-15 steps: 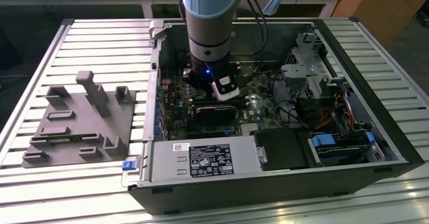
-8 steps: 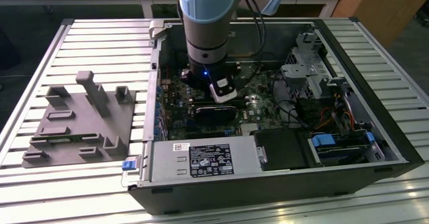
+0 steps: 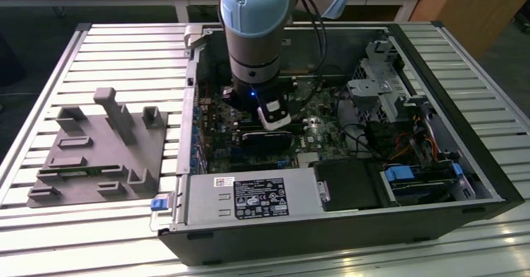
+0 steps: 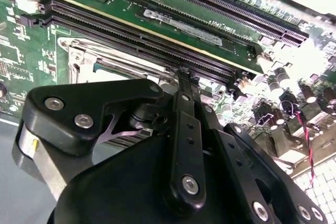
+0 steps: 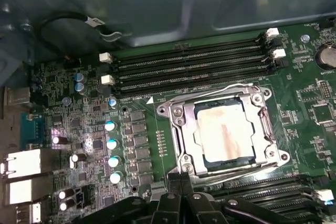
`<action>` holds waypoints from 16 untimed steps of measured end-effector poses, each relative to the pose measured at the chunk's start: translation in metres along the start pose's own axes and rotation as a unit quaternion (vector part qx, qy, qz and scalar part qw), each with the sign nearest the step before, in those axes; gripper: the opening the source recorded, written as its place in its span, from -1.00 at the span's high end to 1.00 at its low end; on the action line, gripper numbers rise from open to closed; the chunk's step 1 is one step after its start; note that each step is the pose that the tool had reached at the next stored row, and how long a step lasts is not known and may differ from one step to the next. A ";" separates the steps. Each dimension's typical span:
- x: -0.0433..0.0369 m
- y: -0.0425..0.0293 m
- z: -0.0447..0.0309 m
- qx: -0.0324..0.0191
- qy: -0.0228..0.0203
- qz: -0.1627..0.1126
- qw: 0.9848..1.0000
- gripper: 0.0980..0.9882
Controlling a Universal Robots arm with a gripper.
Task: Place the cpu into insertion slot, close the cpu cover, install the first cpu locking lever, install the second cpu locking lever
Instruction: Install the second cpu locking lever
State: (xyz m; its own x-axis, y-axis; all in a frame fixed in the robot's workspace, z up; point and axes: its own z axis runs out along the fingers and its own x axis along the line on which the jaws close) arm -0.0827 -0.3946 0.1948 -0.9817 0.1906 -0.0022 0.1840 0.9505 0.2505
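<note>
The black gripper (image 4: 181, 85), fingers pressed together and empty, hangs beside the tan square cpu (image 5: 224, 132) seated under the stiff silvery cpu cover (image 5: 260, 142).

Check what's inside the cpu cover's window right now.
In the first wrist view, the cpu with its tan, smudged face lies inside the cpu cover window. The insertion slot beneath is hidden by chip and frame.

Little legible text; white sticker (image 3: 260, 198) on power supply (image 3: 248, 199) carries print (too small to read).
</note>
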 end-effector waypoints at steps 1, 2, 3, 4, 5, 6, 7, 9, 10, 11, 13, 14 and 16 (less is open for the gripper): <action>0.0001 -0.0004 0.0006 -0.002 0.000 0.000 1.000 0.98; 0.0002 -0.0009 0.0011 -0.004 0.001 0.000 1.000 0.98; 0.0004 -0.0013 0.0017 -0.006 0.001 0.000 1.000 0.98; 0.0004 -0.0019 0.0022 -0.008 0.001 0.000 1.000 0.98; 0.0005 -0.0026 0.0027 -0.009 0.002 0.000 1.000 0.98; 0.0006 -0.0034 0.0032 -0.011 0.002 0.001 1.000 0.98; 0.0009 -0.0042 0.0037 -0.012 0.002 0.001 1.000 0.98; 0.0014 -0.0052 0.0042 -0.015 0.003 0.001 1.000 0.98; 0.0017 -0.0053 0.0042 -0.016 0.003 0.001 1.000 0.98; 0.0018 -0.0053 0.0042 -0.016 0.003 0.001 1.000 0.98; 0.0018 -0.0047 0.0020 -0.016 0.003 0.001 1.000 0.98; 0.0018 -0.0041 -0.0003 -0.016 0.003 0.001 1.000 0.98; 0.0019 -0.0025 -0.0069 -0.016 0.003 0.001 1.000 0.98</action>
State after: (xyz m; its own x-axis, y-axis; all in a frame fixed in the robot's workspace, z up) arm -0.0853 -0.3983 0.2008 -0.9816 0.1907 0.0038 0.1840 0.9420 0.2807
